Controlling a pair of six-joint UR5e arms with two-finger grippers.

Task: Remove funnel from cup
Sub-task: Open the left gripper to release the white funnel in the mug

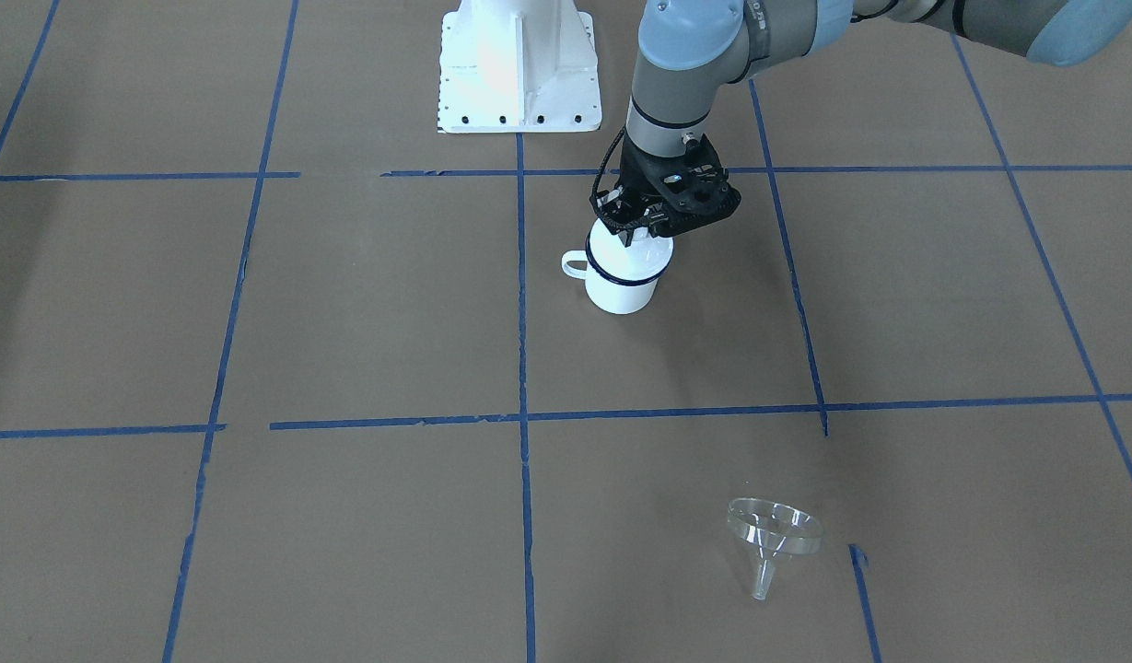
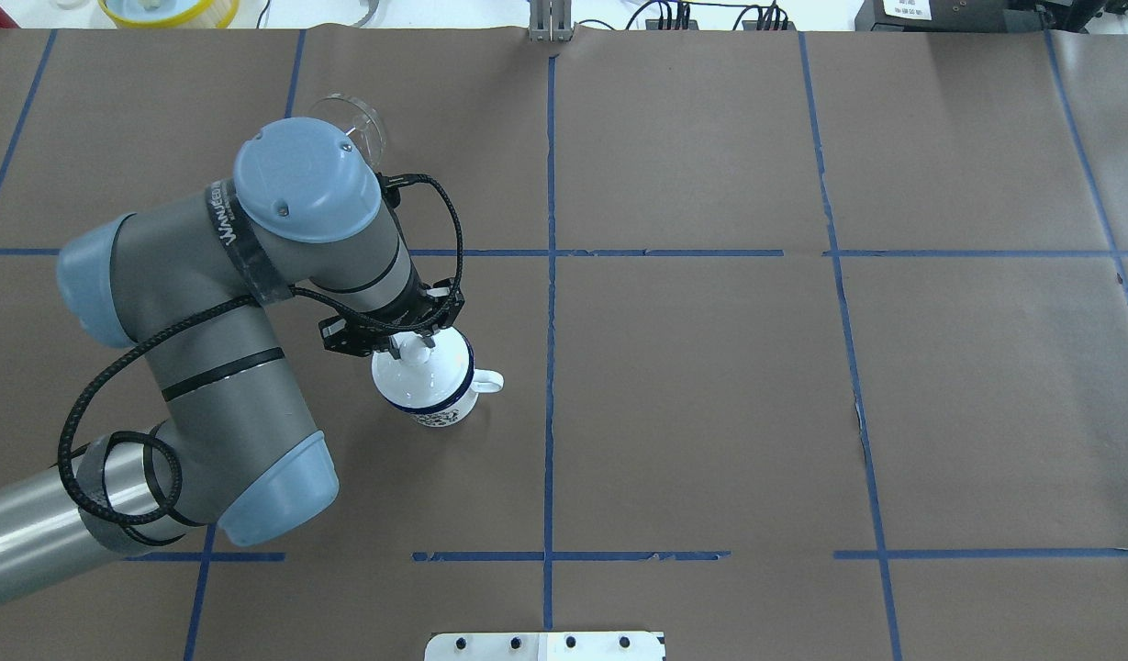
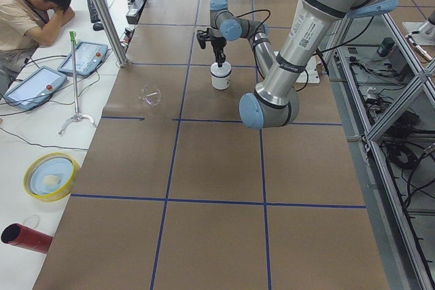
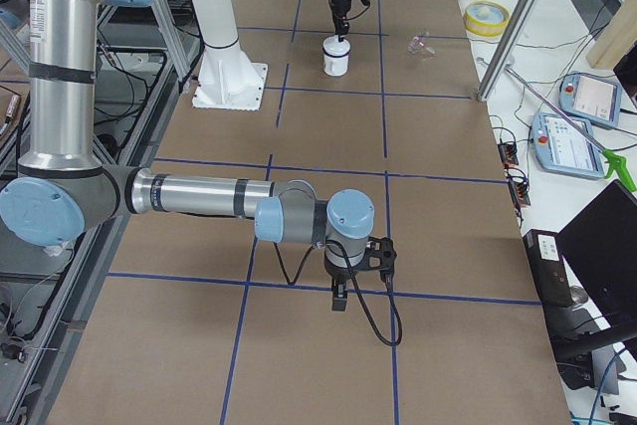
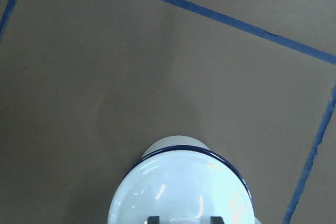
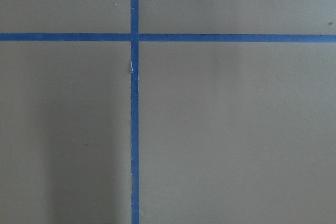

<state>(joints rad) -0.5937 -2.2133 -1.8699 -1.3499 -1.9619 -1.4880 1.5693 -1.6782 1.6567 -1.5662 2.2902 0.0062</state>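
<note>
The white robot base plate (image 1: pixel 519 74) sits at the middle of the surface's (image 1: pixel 344 304) robot-side edge. The surface is covered in brown paper marked into squares by blue tape (image 1: pixel 523 304).

One square out from that edge, just on the robot's left of the centre line, the cup (image 1: pixel 621 276) stands upright. It is white enamel with a dark blue rim, and its loop handle points toward the robot's right. A small dark print shows on its side in the overhead view. A glossy white lid hides its inside.

The left tool (image 1: pixel 637 232) hangs pointing straight down over the cup's mouth. In the left wrist view its two fingertips (image 5: pixel 153 219) stand spread apart at the frame's bottom edge, at the knob of the cup's lid. The pale patch between them is the knob.

The right tool (image 4: pixel 338 298) points down over bare paper toward the surface's right end, well apart from the cup. It shows in the side view, spread wide open.

The funnel (image 1: pixel 773 534) lies out of the cup, well apart from it, near the far edge on the robot's left half. It is clear plastic and tipped on its side, with the cone's rim and the spout tip on the paper.

Beyond the far edge, toward the left corner, a yellow dish (image 3: pixel 51 176) on the white bench holds something pale.
</note>
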